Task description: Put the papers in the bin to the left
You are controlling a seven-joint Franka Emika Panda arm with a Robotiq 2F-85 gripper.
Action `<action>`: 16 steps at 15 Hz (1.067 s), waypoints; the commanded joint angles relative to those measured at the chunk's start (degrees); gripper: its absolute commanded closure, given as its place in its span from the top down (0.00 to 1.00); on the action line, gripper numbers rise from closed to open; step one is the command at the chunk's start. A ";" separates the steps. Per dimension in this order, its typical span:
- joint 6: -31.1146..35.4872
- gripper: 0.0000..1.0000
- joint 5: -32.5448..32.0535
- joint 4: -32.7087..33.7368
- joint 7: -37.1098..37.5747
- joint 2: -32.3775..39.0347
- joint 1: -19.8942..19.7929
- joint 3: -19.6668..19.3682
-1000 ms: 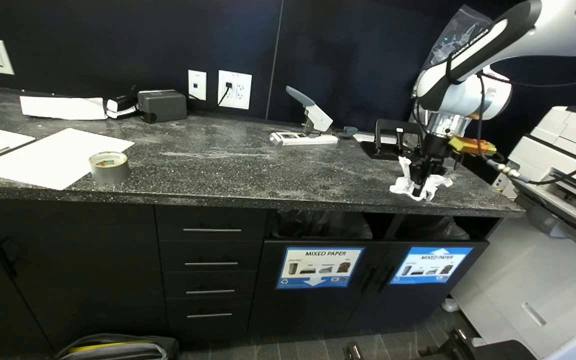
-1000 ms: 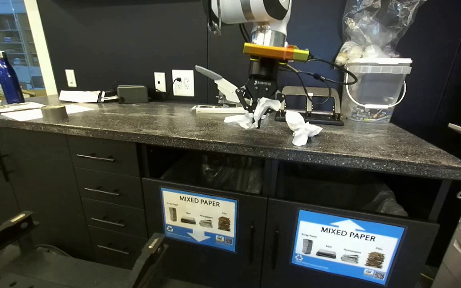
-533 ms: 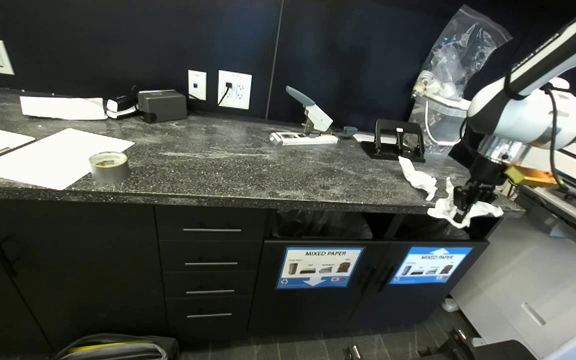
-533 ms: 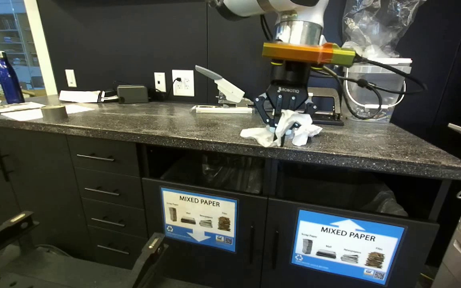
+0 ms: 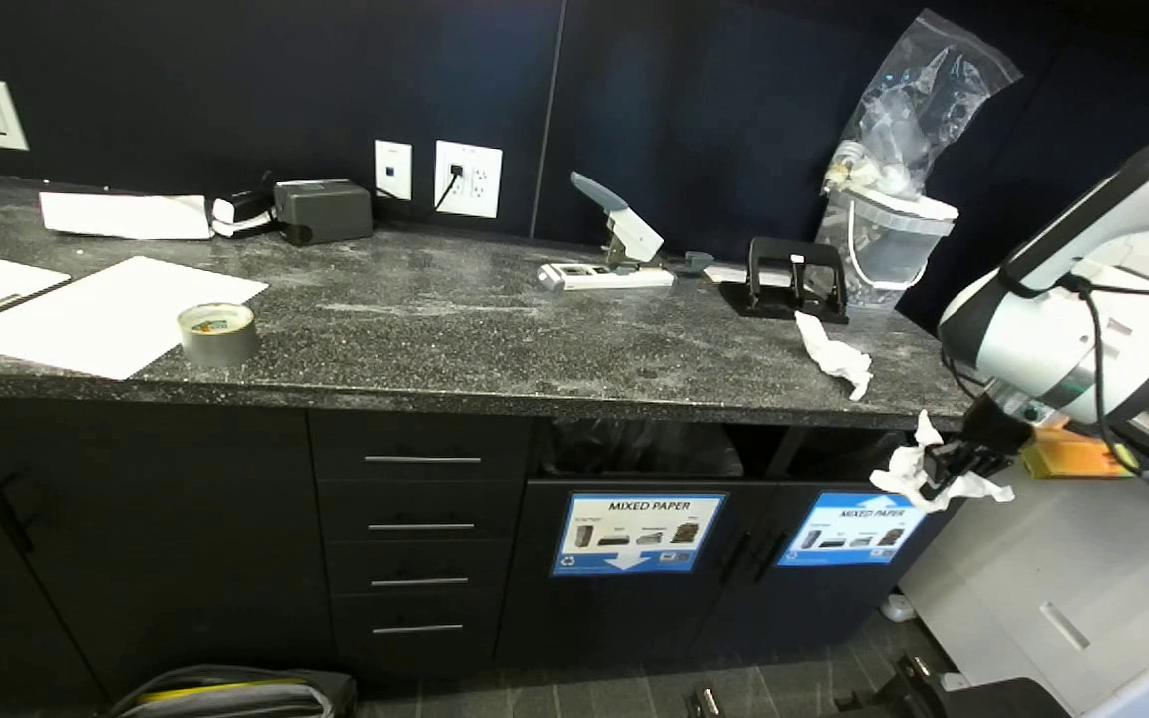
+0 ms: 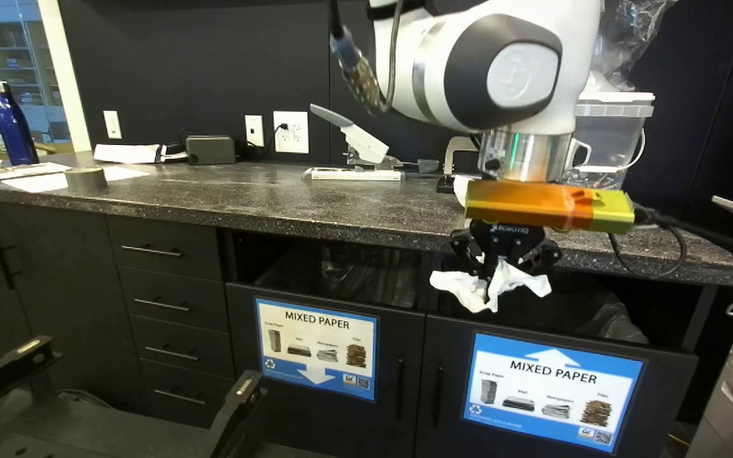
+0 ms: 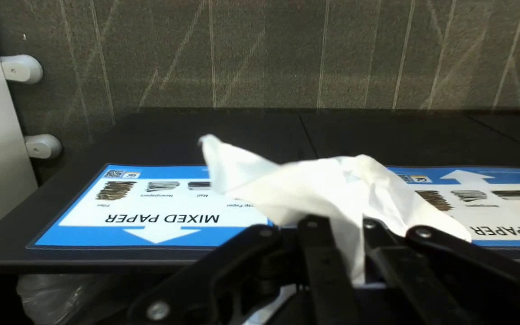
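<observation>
Tool [image 6: 488, 287] pinched crumpled paper scrap [image 6: 468, 292], widest sideways, out before right-hand compartment [image 6: 557, 341]; bin [image 6: 398, 322] lay leftward of it in both exterior views.

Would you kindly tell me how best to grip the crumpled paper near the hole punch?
From above, I'd probably pinch the crumpled paper across its middle: it lies long and narrow, with wrinkled folds to catch, and the hole punch stands close behind.
</observation>
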 commanded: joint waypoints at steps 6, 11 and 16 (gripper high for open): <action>25.27 0.09 -1.85 20.25 4.71 26.86 -23.34 26.12; 33.68 0.09 -18.45 28.81 21.40 38.13 -27.18 27.87; 37.10 0.07 -29.94 37.27 35.85 45.11 -25.79 27.12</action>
